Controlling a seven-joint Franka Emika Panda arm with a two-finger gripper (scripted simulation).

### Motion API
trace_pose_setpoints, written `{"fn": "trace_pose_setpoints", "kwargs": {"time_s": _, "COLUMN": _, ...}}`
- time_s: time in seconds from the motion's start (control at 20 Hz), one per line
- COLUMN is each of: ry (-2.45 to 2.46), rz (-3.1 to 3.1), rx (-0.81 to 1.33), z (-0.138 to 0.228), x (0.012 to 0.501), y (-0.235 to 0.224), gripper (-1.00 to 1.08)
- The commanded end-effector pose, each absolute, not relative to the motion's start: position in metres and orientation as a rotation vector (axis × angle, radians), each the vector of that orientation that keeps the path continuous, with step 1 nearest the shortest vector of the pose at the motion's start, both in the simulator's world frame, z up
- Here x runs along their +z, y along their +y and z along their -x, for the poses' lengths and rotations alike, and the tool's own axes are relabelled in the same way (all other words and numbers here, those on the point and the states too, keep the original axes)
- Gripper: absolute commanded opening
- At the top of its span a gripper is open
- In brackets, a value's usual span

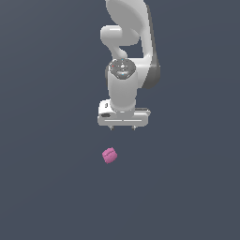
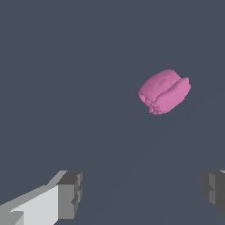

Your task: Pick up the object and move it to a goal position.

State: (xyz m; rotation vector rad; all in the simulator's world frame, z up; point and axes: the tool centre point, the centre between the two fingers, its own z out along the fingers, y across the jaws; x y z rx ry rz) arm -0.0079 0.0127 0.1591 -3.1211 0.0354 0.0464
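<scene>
- Arm [image 1: 125,56], white, hanging down over a plain dark grey floor [image 1: 47,187].
- Gripper [image 1: 123,127] with jaws spread wide, holding nothing.
- Pink chunk [image 1: 109,155] on the floor, below the fingertips, apart from them.

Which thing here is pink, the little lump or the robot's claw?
The little lump is the pink one. It lies alone on the dark floor, apart from the claw, which is white with grey fingertips and much bigger.

White arm, end effector [image 1: 123,128] wide, downward
</scene>
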Motion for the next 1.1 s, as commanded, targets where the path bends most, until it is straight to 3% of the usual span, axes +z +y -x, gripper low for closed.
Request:
{"fn": "trace_pose_setpoints", "kwargs": {"time_s": 0.0, "ry": 0.035, "rz": 3.121, "rx": 0.046, "z": 0.008, "x": 0.159, "y": 0.013, "gripper": 1.0}}
{"fn": "trace_pose_setpoints", "kwargs": {"time_s": 1.05, "ry": -0.156, "rz": 3.135, "rx": -0.002, "z": -0.009, "x": 0.17, "y": 0.019, "gripper": 1.0}}
